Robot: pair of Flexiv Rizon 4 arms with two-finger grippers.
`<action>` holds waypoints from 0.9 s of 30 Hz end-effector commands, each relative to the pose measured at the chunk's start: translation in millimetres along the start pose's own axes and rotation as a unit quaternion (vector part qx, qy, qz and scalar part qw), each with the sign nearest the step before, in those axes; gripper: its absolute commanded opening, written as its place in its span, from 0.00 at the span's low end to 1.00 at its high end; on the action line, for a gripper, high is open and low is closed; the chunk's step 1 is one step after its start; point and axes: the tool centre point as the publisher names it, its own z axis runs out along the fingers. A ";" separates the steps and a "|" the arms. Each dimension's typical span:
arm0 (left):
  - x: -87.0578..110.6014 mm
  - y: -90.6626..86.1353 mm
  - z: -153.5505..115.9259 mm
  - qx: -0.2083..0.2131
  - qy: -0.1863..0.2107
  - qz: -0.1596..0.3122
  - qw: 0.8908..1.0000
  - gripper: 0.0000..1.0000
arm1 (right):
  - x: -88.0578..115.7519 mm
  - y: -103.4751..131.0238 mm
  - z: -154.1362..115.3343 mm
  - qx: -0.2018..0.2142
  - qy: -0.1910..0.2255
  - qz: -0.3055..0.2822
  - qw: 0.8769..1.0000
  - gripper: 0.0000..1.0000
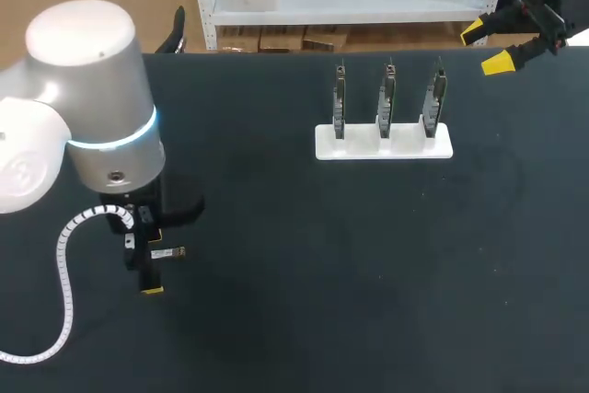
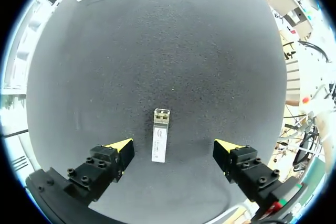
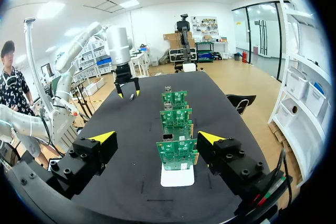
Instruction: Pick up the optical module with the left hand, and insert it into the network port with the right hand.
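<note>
The optical module (image 1: pixel 169 252), a small silver bar with a tan end, lies flat on the black table (image 1: pixel 304 283) at the left front. My left gripper (image 1: pixel 145 255) hangs right over it, pointing down. In the left wrist view the module (image 2: pixel 160 142) lies between the open fingers of the left gripper (image 2: pixel 174 147), touching neither. Three upright green boards (image 1: pixel 386 103) with network ports stand in a white holder (image 1: pixel 384 143) at the back right. My right gripper (image 1: pixel 488 48) is open beyond them at the far right corner, and the nearest board (image 3: pixel 177 153) is just ahead of the right gripper (image 3: pixel 156 139).
The boards stand in a row, the nearest (image 3: pixel 177 153) on the holder's white base (image 3: pixel 177 178). A white coiled cable (image 1: pixel 66 273) hangs from my left arm over the table's left front. Black table stretches between the module and the holder.
</note>
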 end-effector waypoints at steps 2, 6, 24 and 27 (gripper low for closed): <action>-0.1 1.5 0.9 0.005 -0.005 -0.005 1.000 1.00 | 0.2 1.8 0.8 0.002 0.000 -0.001 1.000 1.00; 0.1 1.7 2.8 0.006 -0.005 -0.008 1.000 1.00 | 0.2 1.8 0.8 0.002 0.000 -0.001 1.000 1.00; 1.2 2.0 4.3 0.008 -0.005 -0.010 1.000 0.87 | 0.2 1.8 0.8 0.002 0.000 -0.001 1.000 1.00; 2.0 1.3 5.1 0.006 -0.009 -0.010 1.000 0.00 | 0.2 1.8 0.8 0.002 0.000 -0.001 1.000 1.00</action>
